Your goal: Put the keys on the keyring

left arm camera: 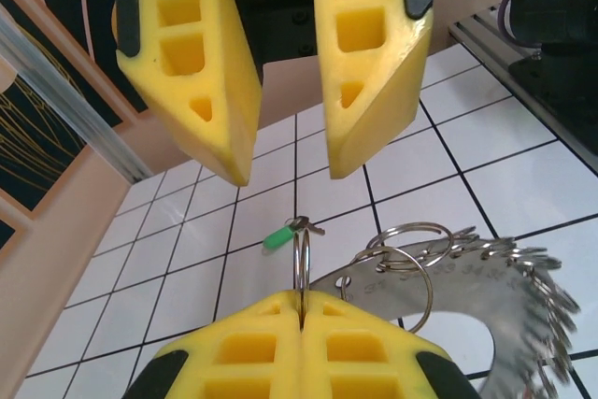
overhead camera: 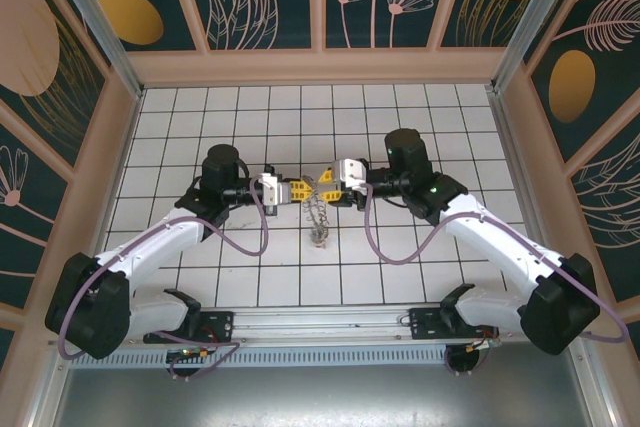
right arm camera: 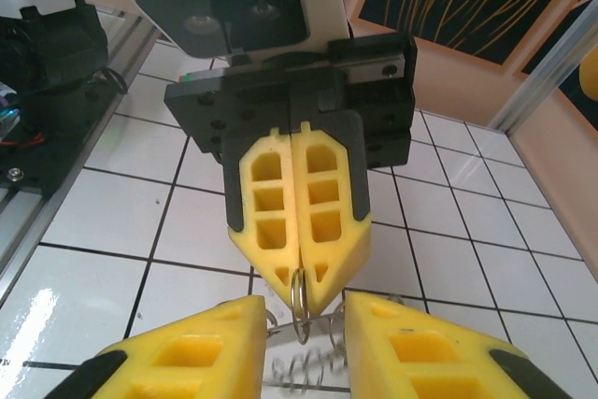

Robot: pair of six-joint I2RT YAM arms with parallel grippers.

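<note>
the left pincer (overhead camera: 300,190) sat at the middle of the tiled table (overhead camera: 400,247), clenched on a small wire loop (left arm camera: 301,261) of the keyring (overhead camera: 319,217). in its own wrist view the two yellow fingers (left arm camera: 252,334) pressed flat together, and the loop stood upright out of the seam between them. the rest of the keyring, a silvery scalloped band (left arm camera: 467,301) strung with more wire loops, spread to the right of the left pincer (left arm camera: 301,310) in that view. from above it trailed from the left pincer's tips toward the near edge of the table.

the right pincer (overhead camera: 325,182) faced the left pincer tip to tip and was released, its jaws partly open. in the right wrist view its fingers (right arm camera: 206,352) flanked the tips of the left pincer (right arm camera: 301,292) and the loop (right arm camera: 299,306), touching neither.

a green key (left arm camera: 277,235) lay just beyond the left pincer's tips, its metal end meeting the top of the held loop. whether it was threaded on could not be told.
</note>
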